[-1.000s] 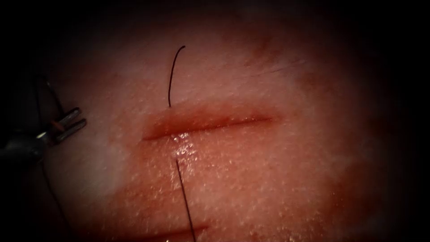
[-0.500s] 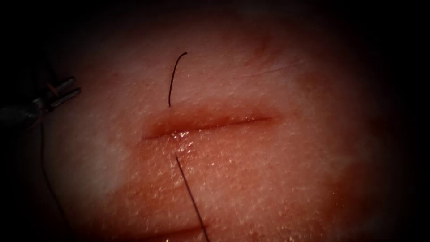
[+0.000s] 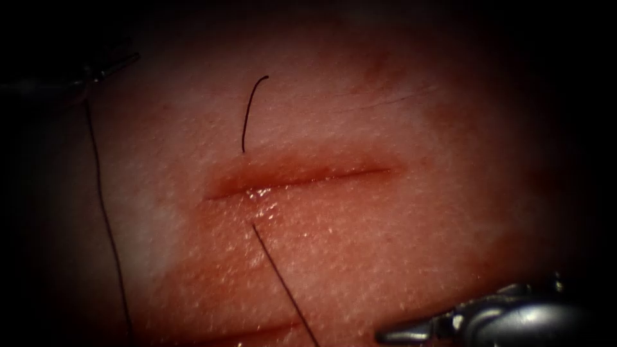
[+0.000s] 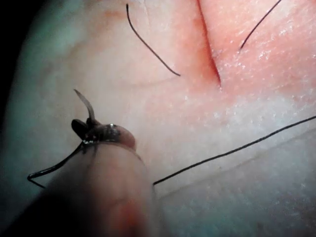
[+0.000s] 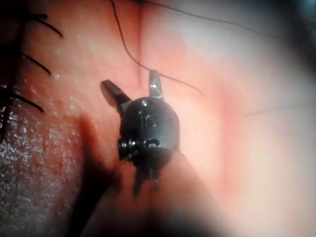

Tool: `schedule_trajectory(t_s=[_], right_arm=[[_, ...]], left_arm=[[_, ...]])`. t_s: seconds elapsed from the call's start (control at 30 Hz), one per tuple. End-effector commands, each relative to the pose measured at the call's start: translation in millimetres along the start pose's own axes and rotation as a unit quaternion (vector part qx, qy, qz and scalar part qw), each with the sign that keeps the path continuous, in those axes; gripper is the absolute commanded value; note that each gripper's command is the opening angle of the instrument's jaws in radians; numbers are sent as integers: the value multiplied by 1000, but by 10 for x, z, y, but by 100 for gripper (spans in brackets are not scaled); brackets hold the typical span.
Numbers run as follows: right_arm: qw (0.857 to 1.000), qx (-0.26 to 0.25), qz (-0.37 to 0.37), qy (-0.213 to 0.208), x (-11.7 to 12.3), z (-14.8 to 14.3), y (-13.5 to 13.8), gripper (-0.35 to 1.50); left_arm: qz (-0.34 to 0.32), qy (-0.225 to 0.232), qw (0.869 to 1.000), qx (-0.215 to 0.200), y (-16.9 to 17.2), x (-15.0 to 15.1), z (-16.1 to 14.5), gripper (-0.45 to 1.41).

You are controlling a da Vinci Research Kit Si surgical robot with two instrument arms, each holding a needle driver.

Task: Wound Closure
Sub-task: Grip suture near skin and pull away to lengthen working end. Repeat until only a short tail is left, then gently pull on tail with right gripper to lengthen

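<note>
The cut (image 3: 299, 180) runs across the middle of the tissue (image 3: 398, 244). A short thread tail (image 3: 249, 112) lies above it, and the thread (image 3: 283, 283) comes out of the tissue below it. My left tool (image 3: 96, 69) is far off to the upper left of the cut. Its jaws (image 4: 91, 129) are shut on the curved needle (image 4: 85, 103) near mid-curve, with the needle clear of the tissue. A long thread (image 3: 106, 218) hangs down from that tool. My right tool (image 3: 393, 335) is at the lower right, below the cut. Its jaws (image 5: 132, 88) are open and hold nothing.
A second red groove (image 3: 257, 334) lies below the cut near the lower edge. Several dark stitches (image 5: 29, 61) cross the tissue beside the right tool. Red fluid glistens at the cut's lower lip (image 3: 260, 196).
My left tool moved up and away to the upper left with the needle, drawing thread after it. The thread below the cut swung rightward. My right tool came into view at lower right.
</note>
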Motion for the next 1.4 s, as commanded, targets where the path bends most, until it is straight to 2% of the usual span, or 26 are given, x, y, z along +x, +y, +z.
schedule_trajectory(t_s=[0.03, 0.17, 0.23, 0.33, 0.4, 0.47, 0.5, 0.53, 0.57, 0.63, 0.7, 0.73, 0.77, 0.8, 0.87, 0.93, 1.1, 1.27, 1.3, 1.4], right_arm=[[1000, -6, 0, -4, -5, -6, 6, 148], [999, -29, 19, -14, -8, -29, 20, 142], [999, -44, 25, -18, -12, -32, 29, 130], [994, -73, 75, -18, -17, -32, 41, 125], [979, -129, 156, -7, -25, -30, 57, 111], [963, -162, 215, 5, -31, -27, 70, 96], [955, -178, 236, 11, -34, -24, 76, 96], [945, -198, 260, 17, -38, -19, 85, 105], [929, -220, 295, 25, -45, -8, 96, 111], [914, -236, 328, 27, -54, 9, 109, 111], [900, -234, 366, 40, -65, 26, 121, 95], [894, -238, 377, 41, -71, 32, 126, 93], [890, -242, 385, 41, -76, 38, 132, 98], [882, -241, 401, 48, -90, 51, 147, 95], [879, -242, 406, 52, -103, 60, 159, 100], [875, -248, 411, 58, -116, 70, 171, 106], [872, -258, 412, 65, -141, 91, 198, 105], [869, -263, 414, 71, -156, 110, 218, 84], [868, -263, 416, 73, -159, 114, 221, 74], [866, -265, 418, 75, -165, 123, 229, 71]], left_arm=[[4, 0, 1000, 1, 0, -2, 12, -45], [0, 2, 1000, 6, 3, -12, 26, -45], [-4, 2, 1000, 3, 7, -18, 30, -45], [-6, -1, 1000, -1, 12, -24, 35, -45], [-9, -2, 1000, -5, 16, -31, 39, -45], [-12, -5, 1000, -10, 21, -38, 45, -45], [-12, -6, 1000, -12, 23, -41, 47, -45], [-17, -8, 1000, -16, 25, -44, 50, -45], [-21, -11, 999, -22, 30, -48, 55, -45], [-27, -15, 999, -26, 34, -51, 60, -45], [-43, -15, 999, -23, 39, -53, 65, -45], [-54, -14, 998, -21, 41, -53, 66, -45], [-69, -15, 997, -18, 43, -53, 67, -32], [-110, -20, 994, -10, 47, -50, 68, 69], [-114, -24, 993, -8, 48, -45, 66, 96], [-115, -27, 993, -7, 49, -39, 65, 101], [-121, -37, 992, -4, 52, -22, 55, 114], [-126, -33, 991, -14, 51, 2, 37, 113], [-127, -33, 991, -15, 50, 5, 34, 113], [-129, -32, 991, -20, 48, 17, 23, 106]])
